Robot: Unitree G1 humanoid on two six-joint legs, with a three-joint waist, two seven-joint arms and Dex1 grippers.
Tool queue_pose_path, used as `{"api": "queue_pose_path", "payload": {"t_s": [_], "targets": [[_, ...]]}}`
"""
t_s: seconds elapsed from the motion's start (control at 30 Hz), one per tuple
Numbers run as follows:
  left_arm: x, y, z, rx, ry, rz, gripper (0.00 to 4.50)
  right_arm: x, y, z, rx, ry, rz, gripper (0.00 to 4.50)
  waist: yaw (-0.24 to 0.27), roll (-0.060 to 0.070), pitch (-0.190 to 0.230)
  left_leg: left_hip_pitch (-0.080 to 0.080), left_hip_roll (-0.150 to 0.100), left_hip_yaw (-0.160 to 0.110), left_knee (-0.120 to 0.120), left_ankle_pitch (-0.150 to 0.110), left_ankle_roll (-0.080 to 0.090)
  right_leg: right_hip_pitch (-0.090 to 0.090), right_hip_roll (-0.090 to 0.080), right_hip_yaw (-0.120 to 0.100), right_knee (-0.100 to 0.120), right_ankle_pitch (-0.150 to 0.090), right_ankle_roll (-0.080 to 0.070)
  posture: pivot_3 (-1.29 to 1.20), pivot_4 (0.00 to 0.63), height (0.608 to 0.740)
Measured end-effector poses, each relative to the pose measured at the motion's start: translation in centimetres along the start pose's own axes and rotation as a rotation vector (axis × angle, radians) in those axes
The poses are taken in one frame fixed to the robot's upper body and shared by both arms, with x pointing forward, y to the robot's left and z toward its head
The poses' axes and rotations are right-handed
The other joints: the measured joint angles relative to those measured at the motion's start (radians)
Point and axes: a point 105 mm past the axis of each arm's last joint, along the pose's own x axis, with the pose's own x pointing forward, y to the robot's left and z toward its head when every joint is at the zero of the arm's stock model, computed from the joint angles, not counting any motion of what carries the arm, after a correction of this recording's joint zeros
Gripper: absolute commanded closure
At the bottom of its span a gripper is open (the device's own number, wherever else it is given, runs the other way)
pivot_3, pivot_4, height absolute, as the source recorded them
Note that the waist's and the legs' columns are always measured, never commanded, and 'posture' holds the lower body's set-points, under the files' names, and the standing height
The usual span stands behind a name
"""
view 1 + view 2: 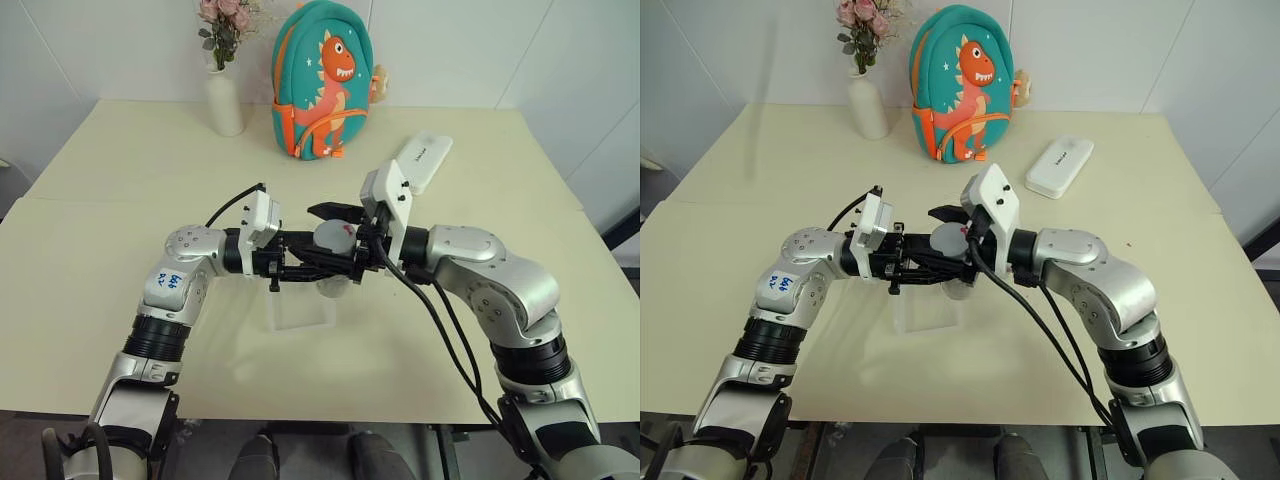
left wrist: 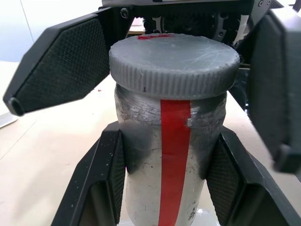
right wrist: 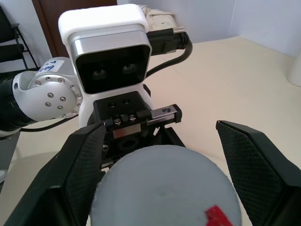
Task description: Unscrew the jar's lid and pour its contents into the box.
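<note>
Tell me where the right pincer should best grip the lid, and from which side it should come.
Probably the ribbed rim of the lid, coming level from the right, across the jar's axis, one finger on each side. The left pincer is shut on the jar body, so the rim is free. The right pincer is open around it, fingers apart from the rim.

Silver-grey jointed arms with black ribbed collars, white wrist camera housings, black cables, a blue-inked sticker on the left forearm, and black textured fingers (image 2: pixel 70 66) with wedge-shaped tips.
</note>
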Motion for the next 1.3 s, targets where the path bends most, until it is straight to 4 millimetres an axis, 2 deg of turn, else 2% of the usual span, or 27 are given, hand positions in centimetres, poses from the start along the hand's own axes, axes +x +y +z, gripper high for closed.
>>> {"api": "queue_pose_path", "payload": {"t_s": [0.23, 0.6, 1.0, 1.17, 1.3], "targets": [[-0.1, 0.2, 0.0, -0.009, 0.004, 0.021, 2.53, -1.3, -0.5, -0.1, -0.017, 0.018, -0.028, 0.57, -0.001, 0.000, 0.000, 0.000, 0.000, 0.000, 0.000, 0.000, 0.000, 0.000, 0.000, 0.000, 0.000, 0.000, 0.000, 0.00, 0.150, 0.740], [-0.2, 0.2, 0.0, -0.008, 0.013, 0.025, 2.53, -3.7, -0.4, 0.1, -0.034, 0.063, -0.047, 0.57, 0.001, 0.000, 0.000, 0.000, 0.000, 0.000, 0.000, 0.000, 0.000, 0.000, 0.000, 0.000, 0.000, 0.000, 0.000, 0.00, 0.150, 0.740], [-0.3, 0.0, 0.1, -0.001, 0.014, 0.005, 2.53, -5.5, 0.3, 0.1, -0.004, 0.101, -0.047, 0.57, 0.001, 0.000, 0.000, 0.000, 0.000, 0.000, 0.000, 0.000, 0.000, 0.000, 0.000, 0.000, 0.000, 0.000, 0.000, 0.00, 0.150, 0.740], [-0.3, 0.0, 0.1, 0.000, 0.014, 0.004, 2.53, -6.3, 0.5, 1.1, -0.007, 0.078, -0.048, 0.57, 0.002, 0.000, 0.000, 0.000, 0.000, 0.000, 0.000, 0.000, 0.000, 0.000, 0.000, 0.000, 0.000, 0.000, 0.000, 0.00, 0.150, 0.740], [-0.3, -0.1, 0.1, 0.003, 0.013, 0.000, 2.53, -6.1, 0.2, 1.8, -0.018, 0.053, -0.064, 0.57, 0.000, 0.000, 0.000, 0.000, 0.000, 0.000, 0.000, 0.000, 0.000, 0.000, 0.000, 0.000, 0.000, 0.000, 0.000, 0.00, 0.150, 0.740]]}}
